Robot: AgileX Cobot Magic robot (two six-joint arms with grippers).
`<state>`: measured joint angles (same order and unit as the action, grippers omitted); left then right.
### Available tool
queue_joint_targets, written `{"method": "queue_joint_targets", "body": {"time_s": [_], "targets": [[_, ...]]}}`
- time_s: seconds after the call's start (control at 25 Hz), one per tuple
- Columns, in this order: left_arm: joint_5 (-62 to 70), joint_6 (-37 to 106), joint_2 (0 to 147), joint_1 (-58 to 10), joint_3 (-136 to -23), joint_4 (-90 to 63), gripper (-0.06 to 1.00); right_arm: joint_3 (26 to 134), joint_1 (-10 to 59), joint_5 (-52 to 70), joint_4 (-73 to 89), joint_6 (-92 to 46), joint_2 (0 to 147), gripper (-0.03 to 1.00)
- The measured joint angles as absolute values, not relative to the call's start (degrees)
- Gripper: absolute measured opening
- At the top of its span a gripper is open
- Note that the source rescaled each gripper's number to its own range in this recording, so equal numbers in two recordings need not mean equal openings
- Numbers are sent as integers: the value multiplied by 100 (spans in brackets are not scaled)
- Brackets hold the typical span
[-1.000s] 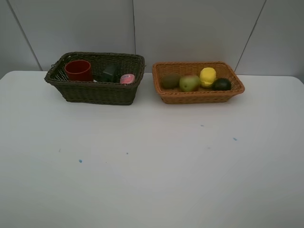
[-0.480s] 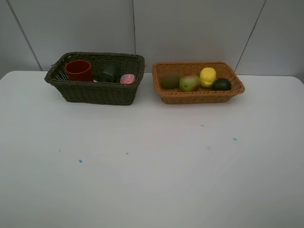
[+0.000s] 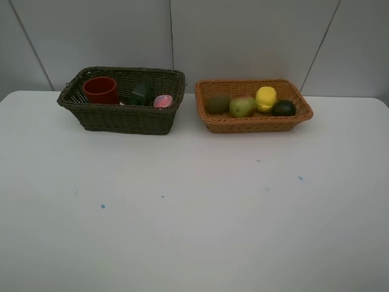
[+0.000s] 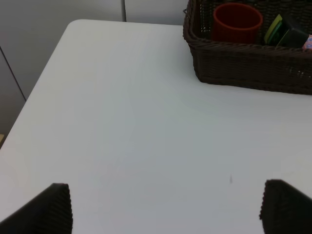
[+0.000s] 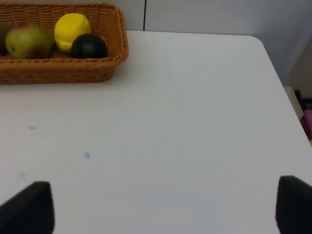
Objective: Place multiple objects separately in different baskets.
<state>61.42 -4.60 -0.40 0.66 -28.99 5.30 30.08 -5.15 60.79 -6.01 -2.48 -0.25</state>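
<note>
The left gripper (image 4: 165, 207) shows only in its wrist view, its two dark fingertips (image 4: 51, 207) spread wide apart over bare white table (image 3: 194, 207) with nothing between them. The right gripper (image 5: 165, 207) stands likewise, jaws wide and empty, over the table's near right part. Neither arm appears in the high view. Farther out, at the far side of the table, two woven baskets sit side by side, close but apart. On the left is the dark brown basket (image 3: 121, 118), the deeper one; inside it the red cup (image 3: 100, 89) stands upright at the left end, the dark green pump bottle (image 3: 140, 93) lies in the middle, and the pink white-capped bottle (image 3: 163, 101) rests at the right end near the front wall. On the right is the light orange-tan basket (image 3: 255, 123), shallower, holding four fruits in a row: the brown kiwi (image 3: 218, 104) at the left, the green-red pear (image 3: 242, 106) just beside it, the yellow lemon (image 3: 265, 98) next, and the dark green round fruit (image 3: 283, 108) at the right end. A few small blue specks (image 3: 103, 206) dot the tabletop nearer the camera.
</note>
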Motion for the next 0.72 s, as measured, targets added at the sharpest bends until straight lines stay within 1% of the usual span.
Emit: {"method": "queue_joint_targets", "body": {"time_s": [0.72], "targets": [[6141,-450,-40,66,-2899,530,100,3008,-515,6079,-601,-248,-25,99]]}}
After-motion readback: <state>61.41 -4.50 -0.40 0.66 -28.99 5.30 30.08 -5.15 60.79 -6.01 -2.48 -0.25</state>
